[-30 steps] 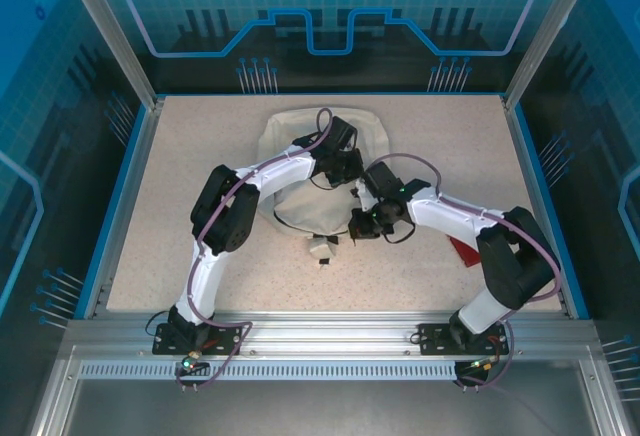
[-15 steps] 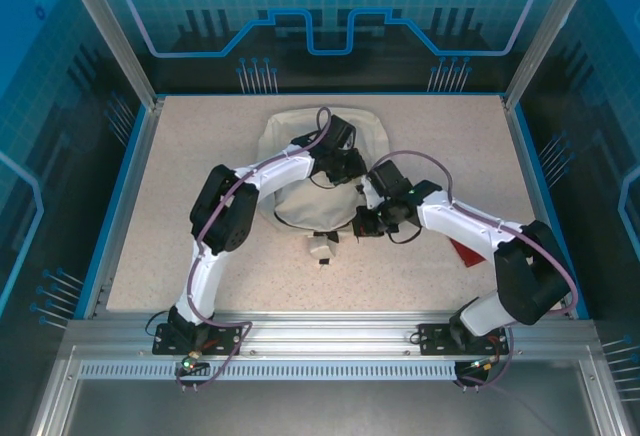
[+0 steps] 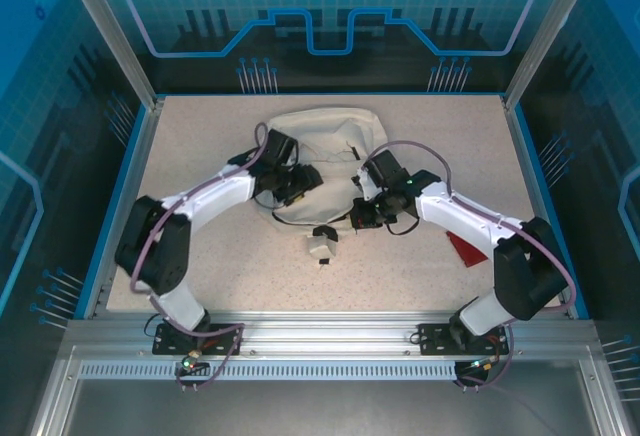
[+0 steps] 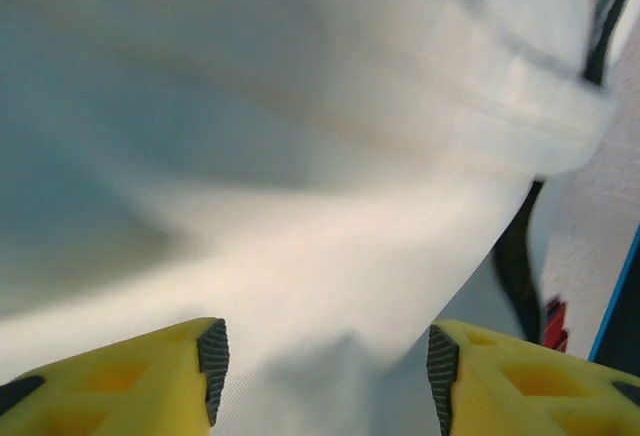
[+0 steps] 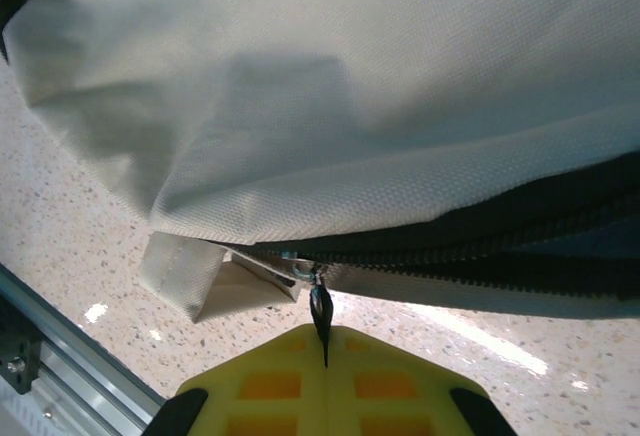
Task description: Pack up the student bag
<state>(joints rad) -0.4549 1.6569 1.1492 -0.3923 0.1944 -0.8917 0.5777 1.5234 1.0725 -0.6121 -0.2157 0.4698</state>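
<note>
Top view: bag (image 3: 330, 131) lies mid-table (image 3: 200, 246), toward the far side. L gripper (image 3: 300, 184) is over its left part, R gripper (image 3: 365, 214) at its near right edge. White tag (image 3: 322, 246) sits just in front of bag; red item (image 3: 465, 248) on table by R arm.

L wrist: L gripper (image 4: 325, 376) jaws apart, holding nothing, bag cloth (image 4: 300, 156) close beyond.

R wrist: R gripper (image 5: 325, 391) fully closed, pinching zip pull (image 5: 320, 308) at bag (image 5: 400, 106) edge, w/ table (image 5: 80, 246) below.

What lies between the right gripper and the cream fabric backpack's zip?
Right wrist view: a thin dark zipper pull bridges the right gripper and cream fabric backpack, its tip pinched in the shut jaws.
</note>
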